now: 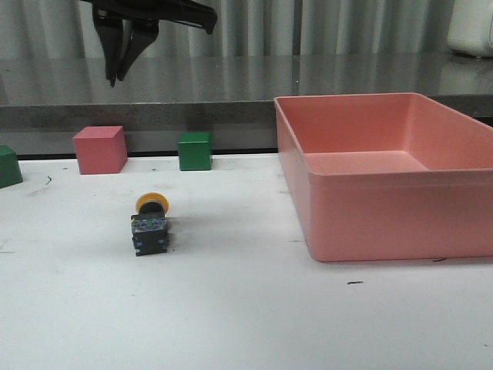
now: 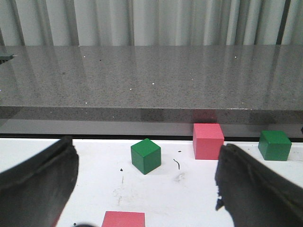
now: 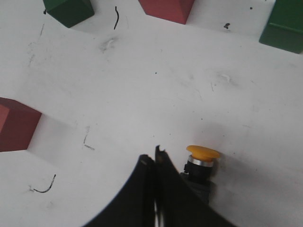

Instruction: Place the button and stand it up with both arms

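The button [image 1: 150,223] rests on the white table in the front view, left of centre. It seems to lie on its side, yellow-orange cap toward the back, black base toward me. My right gripper [image 1: 115,75] hangs high above it at the top left, fingers pressed together and empty. In the right wrist view the shut gripper [image 3: 154,160] is well above the table, and the button [image 3: 202,158] shows just beside the fingers, its base partly hidden. My left gripper [image 2: 147,163] is open and empty, high over the table, facing the cubes; it is out of the front view.
A large pink bin [image 1: 385,181] fills the right side. A pink cube [image 1: 100,150] and two green cubes [image 1: 194,151] [image 1: 6,166] stand along the back edge by a grey ledge. Another pink cube [image 2: 124,219] lies under the left gripper.
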